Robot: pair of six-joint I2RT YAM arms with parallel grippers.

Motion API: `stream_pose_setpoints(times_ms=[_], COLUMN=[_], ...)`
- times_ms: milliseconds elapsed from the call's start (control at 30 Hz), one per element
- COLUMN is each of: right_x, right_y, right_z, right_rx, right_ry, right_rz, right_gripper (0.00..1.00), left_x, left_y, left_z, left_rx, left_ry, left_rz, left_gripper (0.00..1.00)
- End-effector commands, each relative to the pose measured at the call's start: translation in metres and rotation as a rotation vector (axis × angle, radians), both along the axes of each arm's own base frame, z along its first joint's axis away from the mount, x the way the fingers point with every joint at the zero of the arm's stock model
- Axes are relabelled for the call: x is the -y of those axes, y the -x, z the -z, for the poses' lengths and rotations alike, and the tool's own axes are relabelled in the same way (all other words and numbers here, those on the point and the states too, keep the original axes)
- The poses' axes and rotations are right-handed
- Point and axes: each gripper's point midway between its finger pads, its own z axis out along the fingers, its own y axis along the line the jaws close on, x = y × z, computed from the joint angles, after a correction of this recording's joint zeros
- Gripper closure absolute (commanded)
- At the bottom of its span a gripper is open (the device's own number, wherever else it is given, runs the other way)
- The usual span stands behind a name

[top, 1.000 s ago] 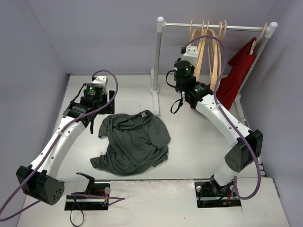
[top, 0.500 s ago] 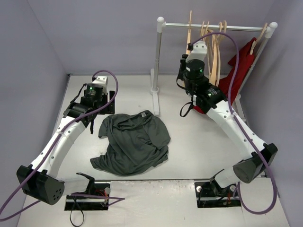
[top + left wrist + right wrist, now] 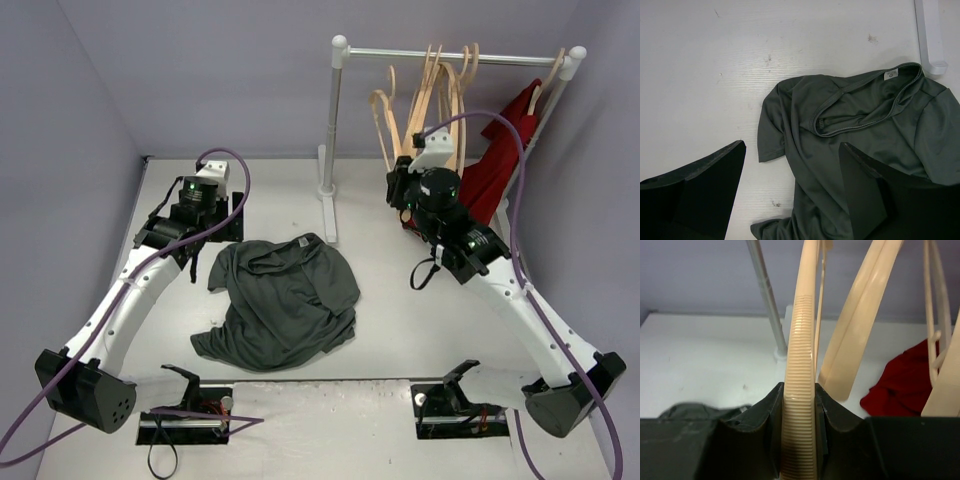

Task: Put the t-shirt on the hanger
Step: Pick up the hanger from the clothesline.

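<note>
Tabletop (image 3: 400, 320) is white, walls (image 3: 200, 70) lilac (left fingers (image 3: 700, 185) apart, right fingers (image 3: 755, 435) clamping hanger (image 3: 802, 365)).

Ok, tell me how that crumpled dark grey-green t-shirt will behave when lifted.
The dark grey-green cloth t-shirt lies in soft folds, so it will probably hang floppy from wherever it is pinched. The thin fabric looks light. Bunched like this, a pinch near the stitched collar may gather several layers.
</note>
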Motion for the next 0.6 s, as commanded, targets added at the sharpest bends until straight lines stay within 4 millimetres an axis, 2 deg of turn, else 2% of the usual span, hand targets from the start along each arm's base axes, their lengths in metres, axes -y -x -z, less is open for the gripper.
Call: stream_pose_setpoints(times_ms=[0,233,367,500,567], right_x=[-0.013,-0.024,-0.038,-0.04,-0.039], right_y=[0.028,0.064,0.091,0.106,0.111], right_z=[-0.01,0.012,0.036,0.061,0.072], right_rx=[0.057,0.024,-0.015,-0.054,-0.073], right_ry=[-0.095,-0.097,-0.097,-0.098,-0.097], right_rz=[-0.121,-0.273,-0.409,-0.451,-0.462], right_gripper=[1.0,1.0,1.0,1.0,1.0], left_x=[0.004,0.017,0.033,0.055,0.055], left_y=[-0.007,-0.006,-0.01,-0.011,-0.016], left_z=[-0.009,-0.004,0.006,0.028,0.045], left_rx=[0.038,0.024,0.02,-0.019,-0.052], left_ry=[0.009,0.0,0.001,-0.047,-0.148], left_rz=[0.03,0.151,0.269,0.389,0.421], left_gripper=[0.29,0.29,0.3,0.3,0.3])
